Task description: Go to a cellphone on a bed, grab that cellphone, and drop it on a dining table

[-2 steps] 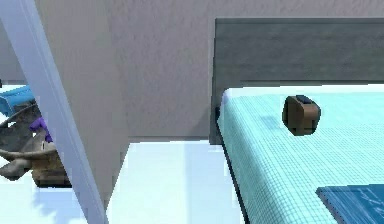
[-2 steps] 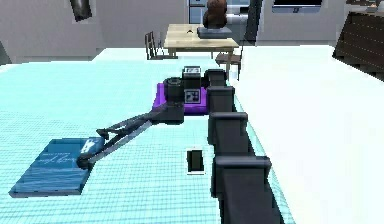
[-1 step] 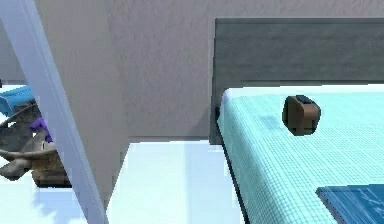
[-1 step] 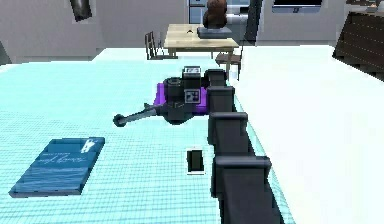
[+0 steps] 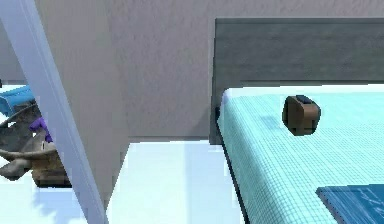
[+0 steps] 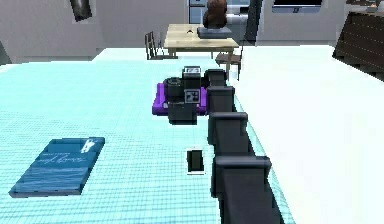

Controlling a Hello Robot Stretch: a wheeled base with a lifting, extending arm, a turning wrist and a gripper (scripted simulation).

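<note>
A small flat black cellphone (image 6: 196,160) lies on the turquoise bed (image 6: 90,100), just left of the dark arm bar. The arm stretches out over the bed, and the gripper (image 6: 176,103) sits at its far end beside the white marker squares. A purple thing (image 6: 158,101) lies on the bed at or behind the gripper, so I cannot tell whether it holds anything. Beyond the bed stands a wooden dining table (image 6: 190,38) with a dark bust-like thing (image 6: 213,14) on it.
A blue book (image 6: 60,165) lies on the bed; the same book (image 5: 355,205) shows ahead. A brown boxy thing (image 5: 302,113) sits near the dark grey headboard (image 5: 300,50). Chairs (image 6: 155,45) stand by the table. A dark cabinet (image 6: 365,45) is far right. Clutter (image 5: 30,150) lies at the left.
</note>
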